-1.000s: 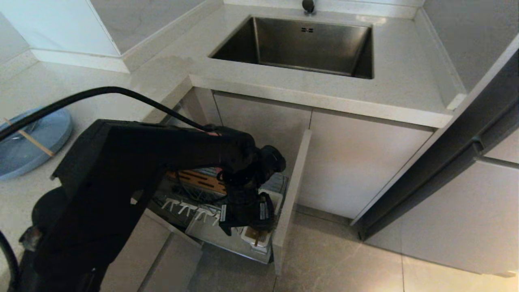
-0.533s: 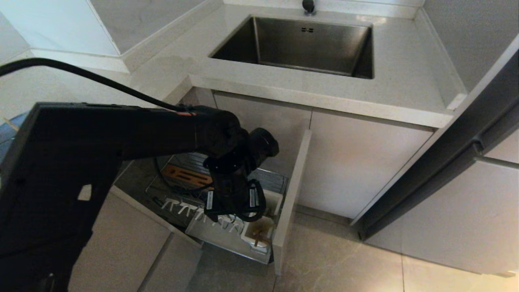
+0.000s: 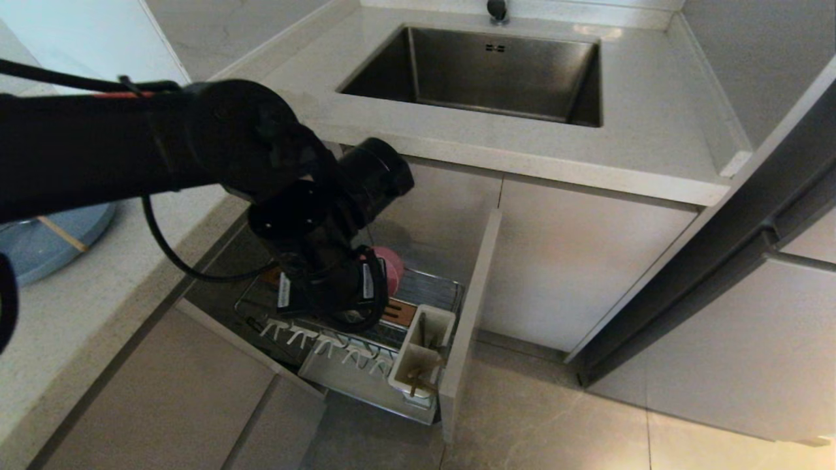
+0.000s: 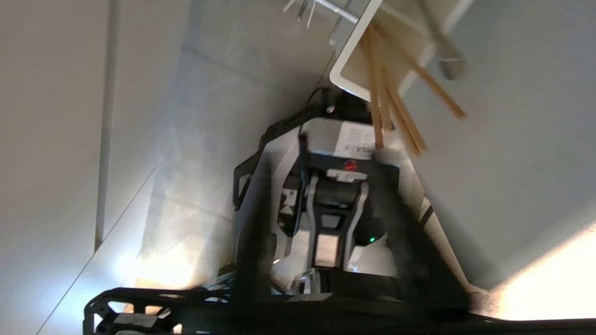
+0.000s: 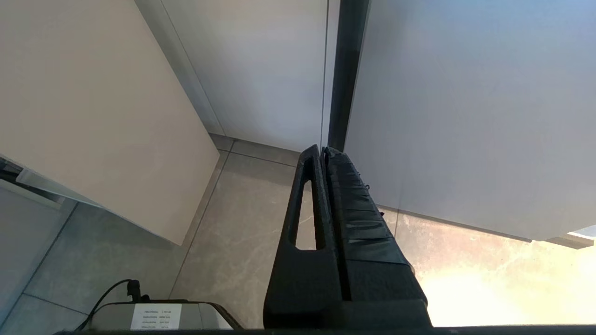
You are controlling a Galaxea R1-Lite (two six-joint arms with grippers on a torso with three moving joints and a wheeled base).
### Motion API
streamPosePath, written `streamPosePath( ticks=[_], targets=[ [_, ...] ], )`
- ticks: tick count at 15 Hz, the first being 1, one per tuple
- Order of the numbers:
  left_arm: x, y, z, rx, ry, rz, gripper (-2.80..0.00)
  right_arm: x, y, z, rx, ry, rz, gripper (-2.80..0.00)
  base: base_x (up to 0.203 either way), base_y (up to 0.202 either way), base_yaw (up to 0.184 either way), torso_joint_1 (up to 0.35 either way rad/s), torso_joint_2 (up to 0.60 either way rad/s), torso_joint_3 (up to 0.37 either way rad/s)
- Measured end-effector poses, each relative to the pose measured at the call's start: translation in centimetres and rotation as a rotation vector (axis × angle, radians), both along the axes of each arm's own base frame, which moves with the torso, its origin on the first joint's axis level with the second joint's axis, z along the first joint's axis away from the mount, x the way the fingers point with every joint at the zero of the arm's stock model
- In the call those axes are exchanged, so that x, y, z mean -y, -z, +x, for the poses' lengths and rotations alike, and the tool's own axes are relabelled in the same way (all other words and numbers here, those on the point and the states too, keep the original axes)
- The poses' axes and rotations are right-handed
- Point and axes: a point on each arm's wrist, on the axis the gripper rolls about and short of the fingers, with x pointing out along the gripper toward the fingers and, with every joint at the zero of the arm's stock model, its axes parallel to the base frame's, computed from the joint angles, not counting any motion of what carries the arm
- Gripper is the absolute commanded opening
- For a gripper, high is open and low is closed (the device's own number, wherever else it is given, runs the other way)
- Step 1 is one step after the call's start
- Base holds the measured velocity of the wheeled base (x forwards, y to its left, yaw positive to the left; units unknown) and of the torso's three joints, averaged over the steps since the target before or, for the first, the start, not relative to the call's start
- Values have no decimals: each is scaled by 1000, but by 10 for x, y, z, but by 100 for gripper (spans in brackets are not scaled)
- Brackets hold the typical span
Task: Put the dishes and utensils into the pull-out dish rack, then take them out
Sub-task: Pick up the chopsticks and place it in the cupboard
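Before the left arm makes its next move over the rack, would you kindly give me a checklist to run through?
1. Pull-out dish rack drawn fully out: ok.
2. Chopsticks standing in the utensil cup: ok.
3. Pink bowl held by the left gripper: cannot tell.
4. Blue plate loaded: not ok, it sits on the counter with a single chopstick across it.
5. Right gripper parked, shut, clear of the rack: ok.
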Motion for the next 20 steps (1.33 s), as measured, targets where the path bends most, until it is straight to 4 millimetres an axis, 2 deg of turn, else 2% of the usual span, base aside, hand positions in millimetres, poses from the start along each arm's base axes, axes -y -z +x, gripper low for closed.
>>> streamPosePath(
  ticks=[5, 8, 14, 16, 18, 20],
  targets=[
    [-45, -67, -50, 212, -15, -89, -280, 0, 0, 0, 0, 0, 0, -280, 0, 0, 0, 0, 0, 0],
    [-86, -104, -69, 414, -106, -133, -280, 0, 0, 0, 0, 0, 0, -280, 0, 0, 0, 0, 0, 0],
    [-174, -156, -75, 808, -426, -116, -280, 0, 0, 0, 0, 0, 0, -280, 0, 0, 0, 0, 0, 0],
    [-196, -168, -75, 933, -537, -115, -280, 0, 0, 0, 0, 0, 0, -280, 0, 0, 0, 0, 0, 0],
    [-211, -173, -74, 1007, -622, -108, -280, 0, 0, 0, 0, 0, 0, -280, 0, 0, 0, 0, 0, 0],
    [-226, -170, -68, 1007, -698, -94, -280, 0, 0, 0, 0, 0, 0, -280, 0, 0, 0, 0, 0, 0]
  ],
)
